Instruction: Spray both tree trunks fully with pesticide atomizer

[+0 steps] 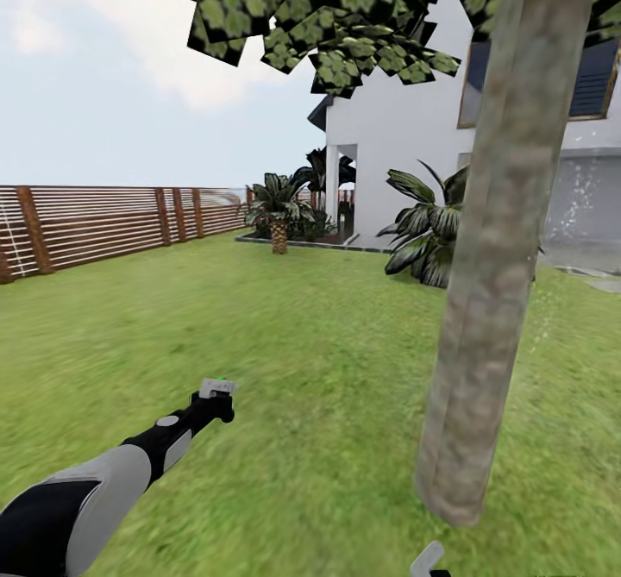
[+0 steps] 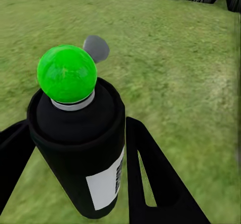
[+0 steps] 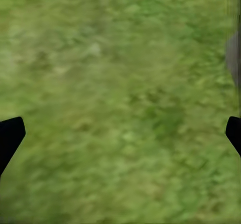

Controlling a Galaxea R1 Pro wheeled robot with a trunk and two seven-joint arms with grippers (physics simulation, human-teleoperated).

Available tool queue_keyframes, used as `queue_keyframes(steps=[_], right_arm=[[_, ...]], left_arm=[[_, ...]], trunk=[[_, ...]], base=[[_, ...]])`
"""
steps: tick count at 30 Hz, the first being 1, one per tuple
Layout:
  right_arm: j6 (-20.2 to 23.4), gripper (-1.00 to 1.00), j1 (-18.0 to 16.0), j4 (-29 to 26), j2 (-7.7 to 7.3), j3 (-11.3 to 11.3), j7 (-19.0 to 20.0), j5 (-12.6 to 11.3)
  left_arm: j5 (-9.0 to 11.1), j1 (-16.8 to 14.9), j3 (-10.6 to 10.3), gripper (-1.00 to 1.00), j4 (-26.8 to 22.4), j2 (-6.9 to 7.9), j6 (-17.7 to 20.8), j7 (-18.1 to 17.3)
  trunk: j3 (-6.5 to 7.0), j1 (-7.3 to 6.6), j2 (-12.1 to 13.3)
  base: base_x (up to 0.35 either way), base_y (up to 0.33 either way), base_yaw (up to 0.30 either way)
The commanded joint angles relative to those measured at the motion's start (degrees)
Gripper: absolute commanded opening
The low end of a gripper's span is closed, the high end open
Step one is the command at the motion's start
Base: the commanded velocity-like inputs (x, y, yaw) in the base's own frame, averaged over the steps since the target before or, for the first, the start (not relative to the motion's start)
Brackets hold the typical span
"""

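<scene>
The left arm reaches forward over the lawn [image 1: 259,370], its left gripper [image 2: 75,184] clamped around one pesticide atomizer [image 2: 75,133], beside one tree trunk [image 1: 492,258]; the right gripper [image 3: 120,133] gapes wide, empty.

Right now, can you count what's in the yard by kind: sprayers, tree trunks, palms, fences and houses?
Sprayers: 1, the atomizer in the left gripper.
Tree trunks: 1.
Palms: 3.
Fences: 1.
Houses: 1.
Total: 7.
</scene>
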Motion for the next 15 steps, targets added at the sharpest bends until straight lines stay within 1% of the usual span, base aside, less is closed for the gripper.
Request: queue_keyframes(steps=[1,5,7,15], right_arm=[[0.0,1.0,0.0,-0.01,0.0,0.0,0.0,0.0],[0.0,1.0,0.0,0.01,0.0,0.0,0.0,0.0],[0.0,1.0,0.0,0.0,0.0,0.0,0.0,0.0],[0.0,1.0,0.0,0.06,0.01,0.0,0.0,0.0]], left_arm=[[0.0,0.0,0.04,-1.0,-0.01,-0.01,-0.02,0.05],[0.0,0.0,-0.02,-1.0,-0.01,-0.09,-0.06,0.03],[0.0,0.0,-0.02,-1.0,0.03,-0.09,-0.15,-0.05],[0.0,0.0,-0.01,-1.0,0.07,-0.11,-0.29,-0.2]], trunk=[[0.0,0.0,0.0],[0.0,0.0,0.0],[0.0,0.0,0.0],[0.0,0.0,0.0]], base=[[0.278,0.242,-0.3],[0.243,0.246,-0.3],[0.121,0.142,-0.3],[0.022,0.025,-0.3]])
